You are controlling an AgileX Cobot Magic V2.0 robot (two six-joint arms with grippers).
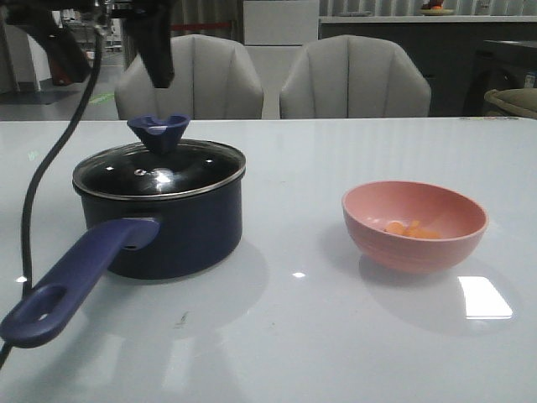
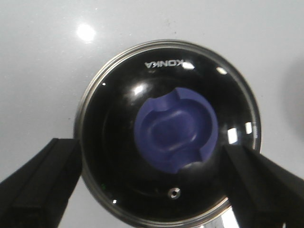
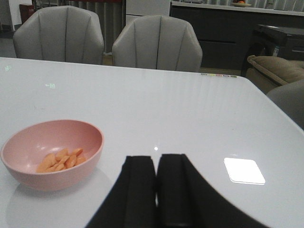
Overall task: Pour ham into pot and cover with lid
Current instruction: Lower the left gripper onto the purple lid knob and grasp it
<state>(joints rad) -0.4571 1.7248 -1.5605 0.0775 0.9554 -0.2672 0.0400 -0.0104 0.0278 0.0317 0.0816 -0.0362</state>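
The dark navy pot [image 1: 189, 235] stands on the left of the white table, its long handle [image 1: 71, 281] pointing toward the front left. The glass lid [image 1: 159, 175] sits on its rim, blue knob [image 1: 159, 131] up. My left gripper [image 1: 161, 75] hangs just above that knob and is open; in the left wrist view its fingers [image 2: 45, 183] flank the lid [image 2: 118, 90] and the knob [image 2: 175, 130] without touching them. The ham [image 1: 411, 229] lies in the pink bowl [image 1: 403, 252] on the right. My right gripper [image 3: 156, 164] is shut and empty, held back from the bowl [image 3: 28, 178] and ham [image 3: 59, 160].
A black cable [image 1: 50, 168] hangs from the left arm down past the pot handle. Two grey chairs [image 1: 352, 80] stand behind the table's far edge. A bright light reflection [image 1: 485, 298] lies on the table at the front right.
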